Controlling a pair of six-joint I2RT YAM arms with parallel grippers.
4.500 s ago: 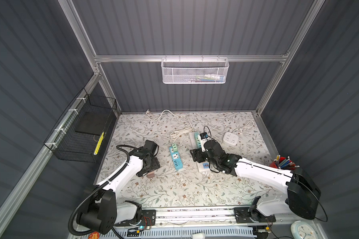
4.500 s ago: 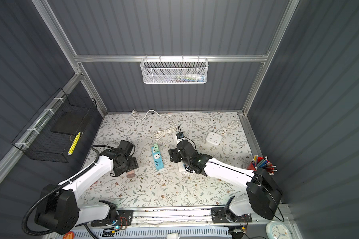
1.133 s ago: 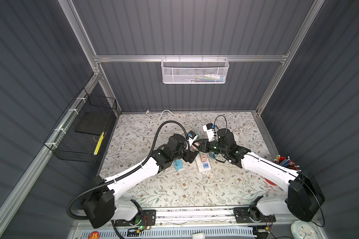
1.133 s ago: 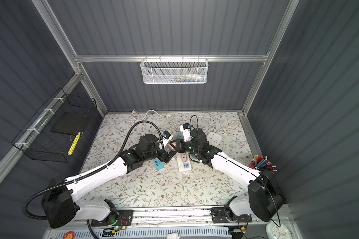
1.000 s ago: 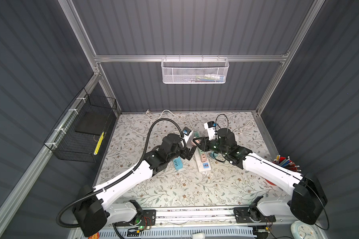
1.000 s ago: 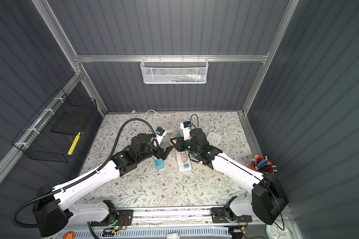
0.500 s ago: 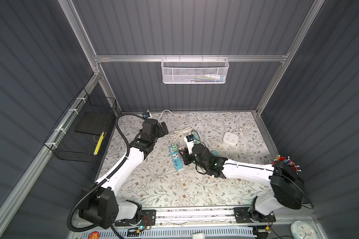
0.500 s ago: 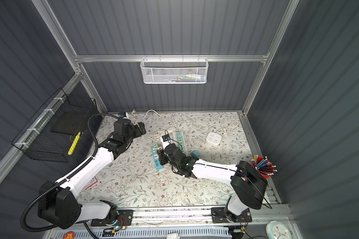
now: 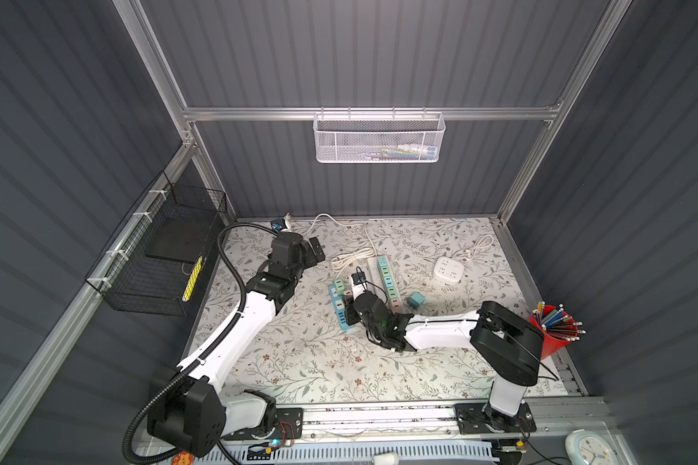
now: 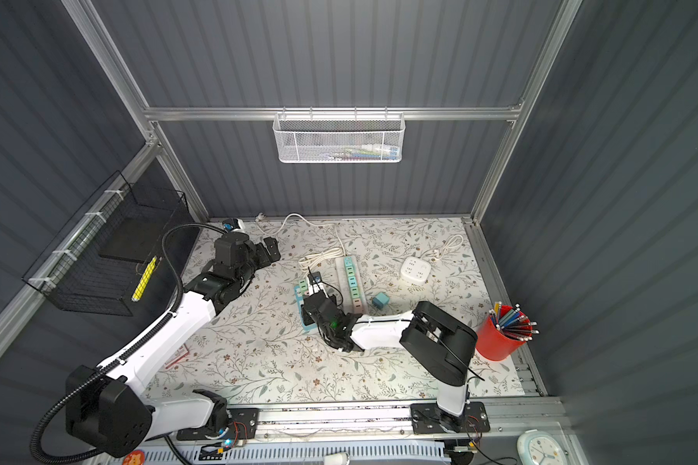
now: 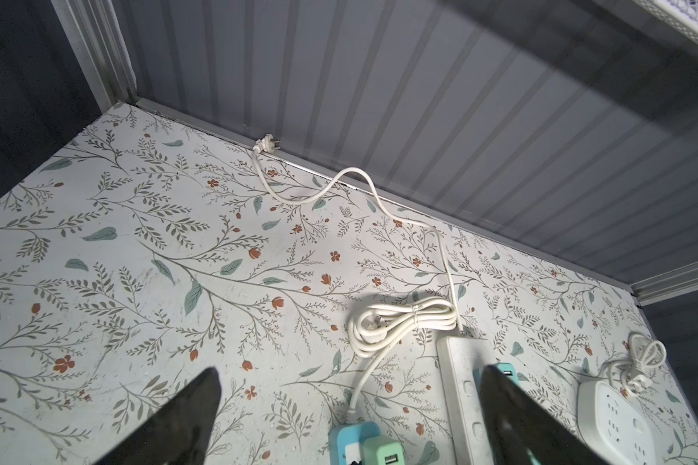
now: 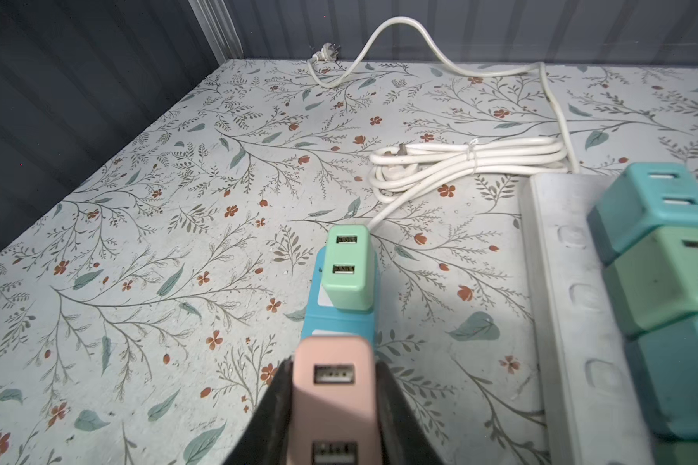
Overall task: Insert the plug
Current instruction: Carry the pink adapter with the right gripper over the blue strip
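Plainly, the right claw (image 12: pixel 333 376) is clamped tight on the pink plug (image 12: pixel 331 406). The plug sits over the blue power strip (image 12: pixel 339 326), just beside the mint plug (image 12: pixel 345 267) already seated in it. The plug's body hides its prongs, so I cannot tell whether they have met the socket slots or only rest on the strip's face. That is the main risk: a push down with the prongs off the slots would likely skid the strip across the table (image 12: pixel 158 209) or bend the prongs. A tilted plug could also jam halfway or foul its mint neighbour. Nothing pins the strip. The left claw (image 11: pixel 349 374) hangs wide open and empty, well apart toward the back of the table, so the strip may shift under pressure or lift with the plug.
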